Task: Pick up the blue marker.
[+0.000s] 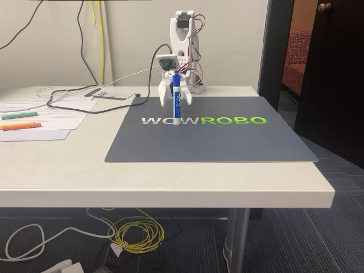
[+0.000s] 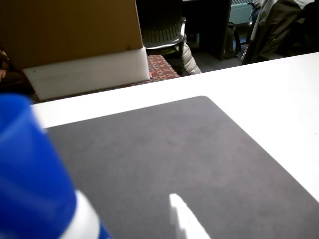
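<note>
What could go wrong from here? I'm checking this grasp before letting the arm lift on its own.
1. The blue marker stands nearly upright between the open fingers, not held yet; the long lower end could swing or slip as the arm lifts.
2. Its white tip sits on the gray mat; any sideways move before lifting might knock the marker over.

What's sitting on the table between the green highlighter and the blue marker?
In the fixed view, black cables on white papers lie between green highlighter and blue marker.
</note>
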